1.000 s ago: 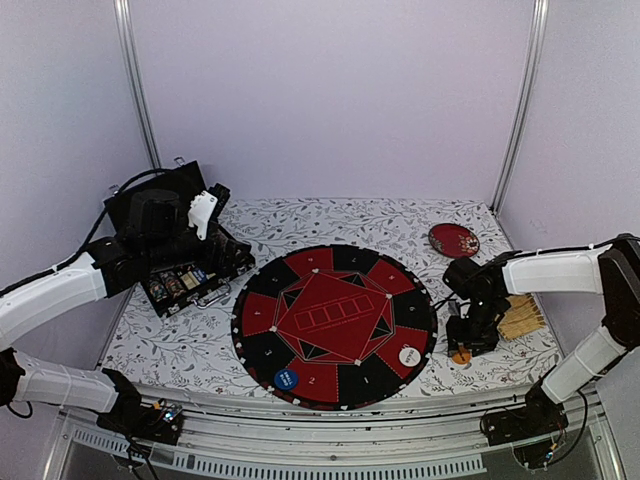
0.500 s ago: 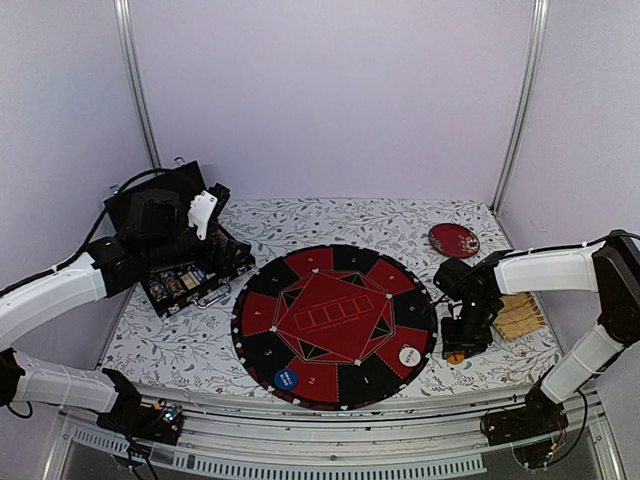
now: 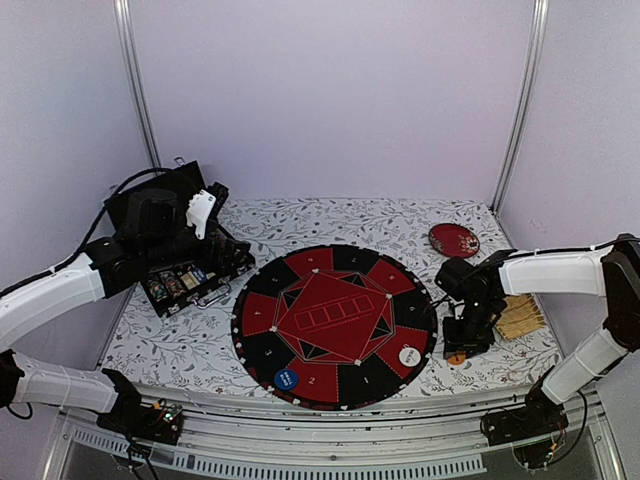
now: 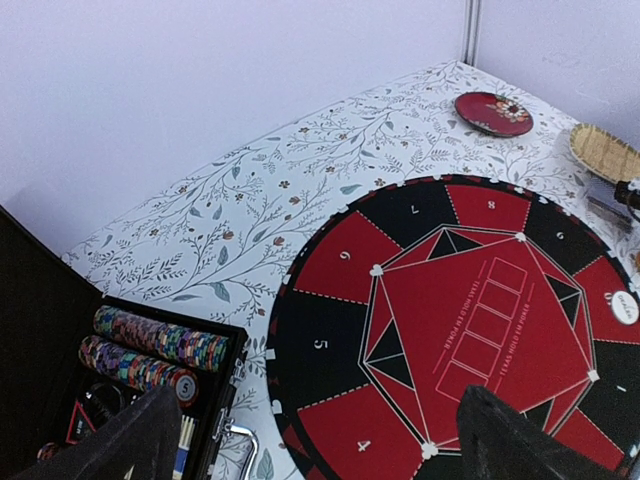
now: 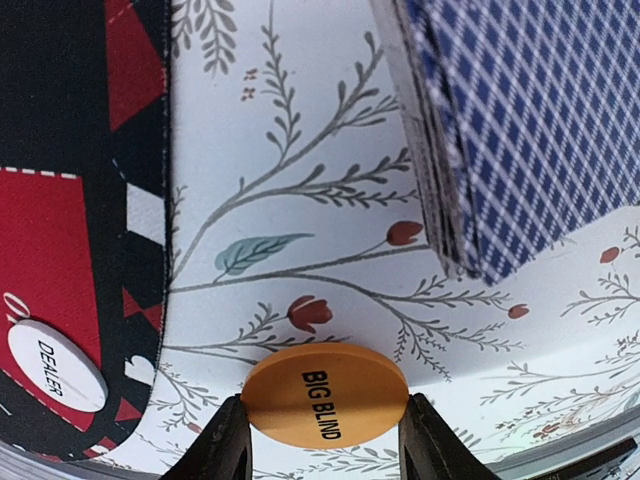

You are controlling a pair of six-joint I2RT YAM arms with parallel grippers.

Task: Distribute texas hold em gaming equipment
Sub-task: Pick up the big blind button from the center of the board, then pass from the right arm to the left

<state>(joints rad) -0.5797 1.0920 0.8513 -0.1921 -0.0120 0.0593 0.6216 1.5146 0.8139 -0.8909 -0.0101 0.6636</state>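
Right hand: it is pressed onto the orange button disc, which is pinched by its edge between the two fingers; the words BIG BLIND are read on its face.
Orange button disc, place: it is seen low over the flowered worktop, just off the right rim of the game mat; whether it is lifted clear of the worktop cannot be told.
Card deck: a stack with blue checked backs is laid on the worktop, apart from the orange button disc, on the side away from the game mat.
White button disc: it is marked DEALER and is set on a red segment near the right rim of the game mat.
Blue button disc: it is placed on a black segment at the near rim of the game mat.
Left hand: its fingers are spread wide and nothing is held between them; it is hung above the edge of the black case.
Poker chips: two striped rows are laid on their sides inside the open black case, left of the game mat.
Dark red plate: it is set at the far right of the worktop.
Slatted mat: it is laid right of the right hand and is partly hidden by the arm.
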